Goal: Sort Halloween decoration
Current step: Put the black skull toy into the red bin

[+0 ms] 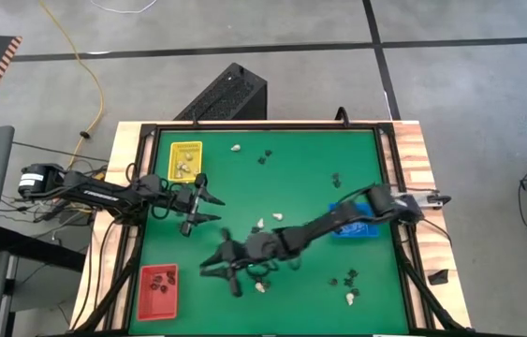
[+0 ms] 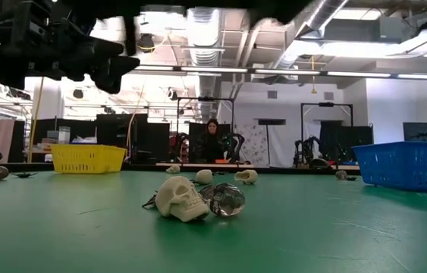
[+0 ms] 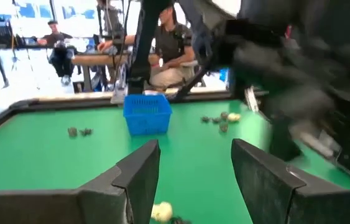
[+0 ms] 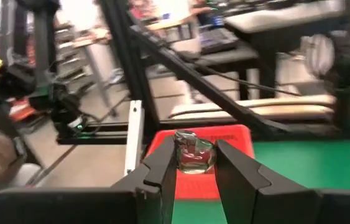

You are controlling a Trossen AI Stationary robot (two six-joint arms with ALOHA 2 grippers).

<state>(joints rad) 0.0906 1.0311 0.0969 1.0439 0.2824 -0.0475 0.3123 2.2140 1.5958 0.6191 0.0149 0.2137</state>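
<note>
My right gripper [image 1: 209, 263] reaches across the green table toward the red tray [image 1: 157, 290] and is shut on a small clear, glassy trinket [image 4: 193, 153]. My left gripper [image 1: 214, 201] is open and empty, just on the near side of the yellow tray [image 1: 185, 159], its fingers [image 3: 143, 168] pointing toward the table's right. Whitish trinkets [image 1: 277, 215] and black ones [image 1: 265, 157] lie scattered on the table. A cream skull [image 2: 181, 199] and a clear trinket [image 2: 228, 201] lie close in the low view. Dark trinkets lie in the red tray and whitish ones in the yellow tray. My right gripper pinches the clear trinket by its two sides [image 4: 194, 163] between the two fingers, near their free ends. The fingers point about level toward the table's left, at the red tray [image 4: 199, 140]. The trinket is lifted clear of the table.
A blue tray [image 1: 357, 227] sits at the right, partly under my right arm; it also shows in the left wrist view [image 3: 147, 115]. More trinkets lie near the front right [image 1: 350, 298]. The table has a raised black rim [image 1: 263, 128]. People sit in the room beyond.
</note>
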